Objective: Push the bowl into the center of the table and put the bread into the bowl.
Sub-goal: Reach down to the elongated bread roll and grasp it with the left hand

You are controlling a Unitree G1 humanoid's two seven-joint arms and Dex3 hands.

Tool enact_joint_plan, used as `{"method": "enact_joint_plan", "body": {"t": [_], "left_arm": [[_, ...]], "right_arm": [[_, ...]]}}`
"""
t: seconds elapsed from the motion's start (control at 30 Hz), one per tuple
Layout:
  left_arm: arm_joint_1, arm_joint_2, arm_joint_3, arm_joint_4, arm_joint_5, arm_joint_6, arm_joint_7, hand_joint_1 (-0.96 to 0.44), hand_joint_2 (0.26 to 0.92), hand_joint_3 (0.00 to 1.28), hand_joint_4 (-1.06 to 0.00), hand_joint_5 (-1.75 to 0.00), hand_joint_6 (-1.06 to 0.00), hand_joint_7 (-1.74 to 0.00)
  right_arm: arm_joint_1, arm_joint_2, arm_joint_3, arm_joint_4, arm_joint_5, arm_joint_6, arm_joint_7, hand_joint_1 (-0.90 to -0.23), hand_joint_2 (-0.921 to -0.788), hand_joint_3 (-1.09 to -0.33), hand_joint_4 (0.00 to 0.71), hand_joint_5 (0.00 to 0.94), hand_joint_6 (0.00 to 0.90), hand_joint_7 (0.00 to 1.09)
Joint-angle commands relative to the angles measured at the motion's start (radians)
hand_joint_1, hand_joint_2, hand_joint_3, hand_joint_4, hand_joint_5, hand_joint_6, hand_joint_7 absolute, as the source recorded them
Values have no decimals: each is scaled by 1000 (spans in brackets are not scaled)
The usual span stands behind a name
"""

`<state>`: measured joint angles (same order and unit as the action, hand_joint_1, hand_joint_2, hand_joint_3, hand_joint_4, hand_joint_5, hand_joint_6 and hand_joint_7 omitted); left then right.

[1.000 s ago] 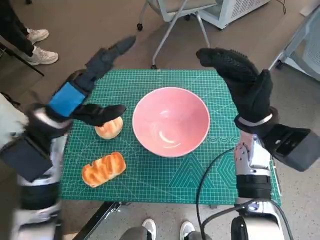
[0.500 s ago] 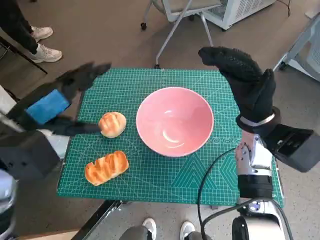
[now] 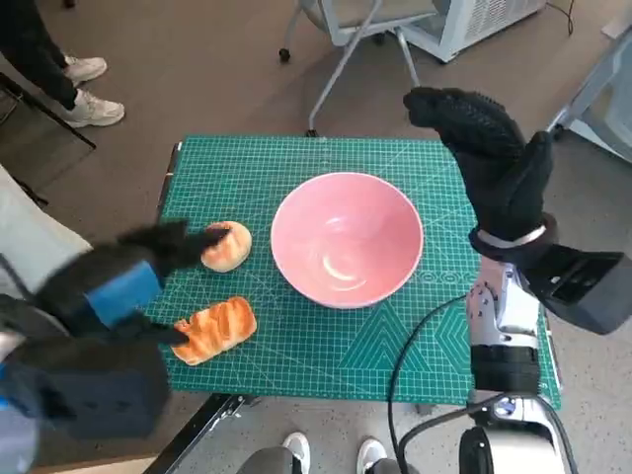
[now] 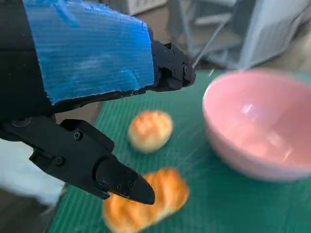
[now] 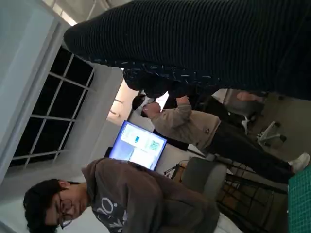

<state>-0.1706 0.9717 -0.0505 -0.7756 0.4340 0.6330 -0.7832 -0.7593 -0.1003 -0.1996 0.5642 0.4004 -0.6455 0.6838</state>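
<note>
Since a second ago, the blue-taped black left hand (image 3: 123, 281) had dropped, fingers spread empty, beside the round golden bun (image 3: 226, 246); the gloved right hand (image 3: 489, 163) hovered open beyond the pink glossy bowl (image 3: 347, 240).

A green cutting mat (image 3: 296, 336) with a white grid is covering the surface in front of me, and a brown floor (image 3: 197, 79) is spreading out beyond it. A chair (image 3: 346, 39) on a metal frame with casters is standing just past the far edge, and a white unit (image 3: 474, 20) is sitting behind it. A person's legs and white sneakers (image 3: 94, 104) are showing at my far left. Off to my left, tall dark windows (image 5: 53, 111) are lining a pale wall, a lit monitor (image 5: 138, 145) is glowing, and two people (image 5: 146, 199) are near it.
</note>
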Motion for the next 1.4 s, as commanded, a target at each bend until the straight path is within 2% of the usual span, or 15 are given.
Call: {"method": "enact_joint_plan", "body": {"t": [0.03, 0.3, 0.9, 1.4], "left_arm": [[17, -4, -74, -15, 74, 32, -2, -357, 757, 3, -284, -16, -290, -14], [19, -10, -143, -3, 142, 47, -23, -389, 772, 7, -308, -14, -309, -14], [65, -57, -209, 22, 302, 76, -44, -459, 812, 9, -381, -15, -364, -19], [65, -155, -247, 151, 380, 61, -28, -451, 827, 5, -391, -5, -384, -14]], "right_arm": [[4, 6, -2, 12, 18, 16, 1, -666, -921, -723, 158, 0, -1, 551], [6, 4, 3, 8, 30, 24, 7, -667, -921, -722, 157, 0, -1, 548], [6, -1, 4, 8, 37, 28, 10, -660, -921, -729, 153, 0, -1, 537], [8, 0, 8, 1, 20, 13, 0, -661, -921, -737, 157, 2, -1, 526]]}}
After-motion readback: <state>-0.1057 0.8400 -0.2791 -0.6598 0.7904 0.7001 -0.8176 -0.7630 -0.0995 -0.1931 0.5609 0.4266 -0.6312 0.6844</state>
